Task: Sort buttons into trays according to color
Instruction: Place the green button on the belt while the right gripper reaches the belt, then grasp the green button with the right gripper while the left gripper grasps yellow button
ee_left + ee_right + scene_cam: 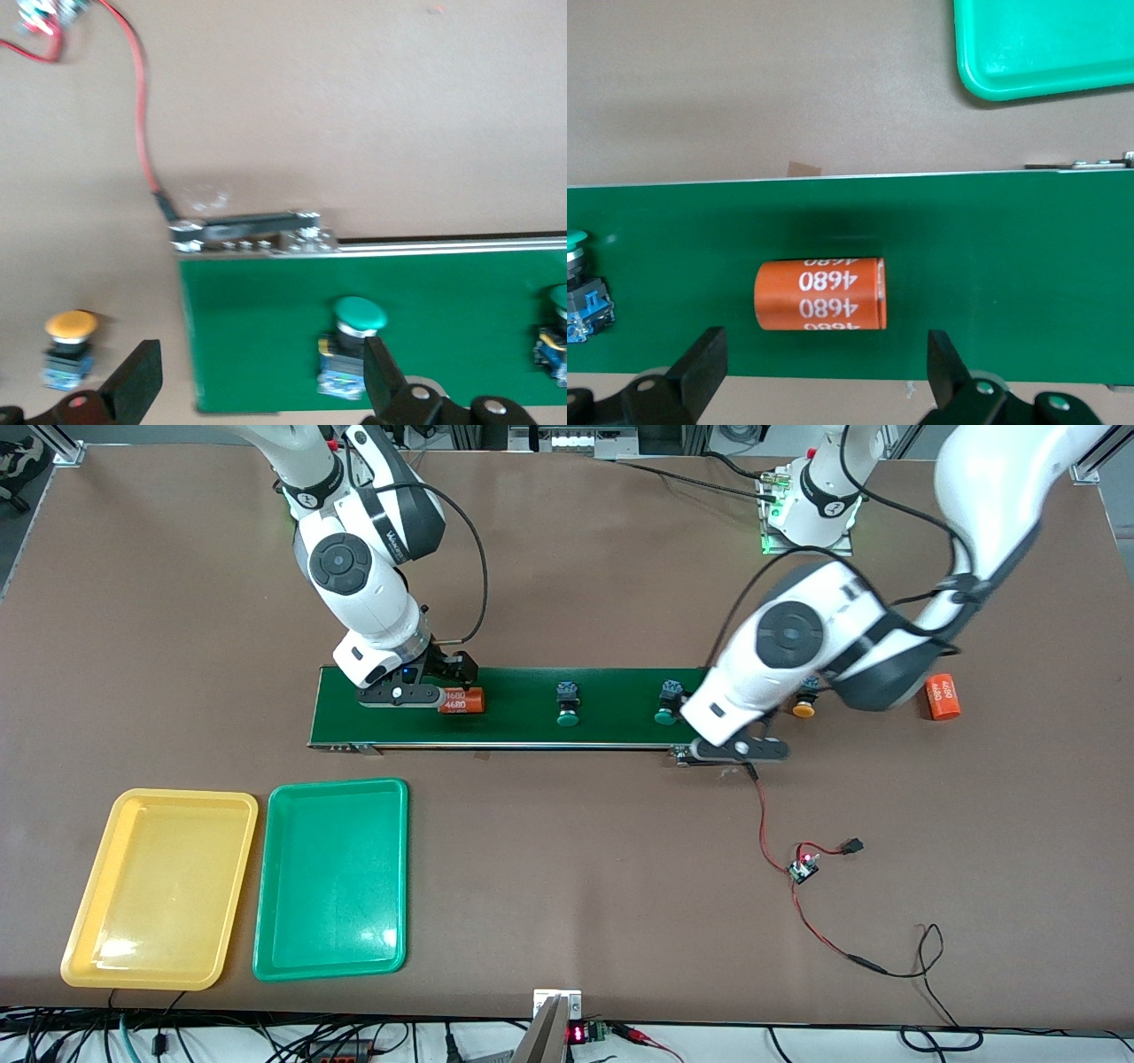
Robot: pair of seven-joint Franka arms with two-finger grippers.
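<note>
Over the dark-green conveyor belt (pixel 509 707) end, left claw (pixel 257 376) gapes empty, green-capped push-button (pixel 353 341) beside one finger; right claw (pixel 824 363) wide, empty.

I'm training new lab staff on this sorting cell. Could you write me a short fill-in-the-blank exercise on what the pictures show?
1. Both trays, the yellow tray and the green tray, hold ____ buttons.
2. The two green-capped buttons sit on the ____.
3. The right gripper, open, is over an orange ____ marked 4680.
4. The orange-yellow button by the open left gripper rests on the ____, off the belt.

Missing words: no; conveyor belt; cylinder; table
</note>
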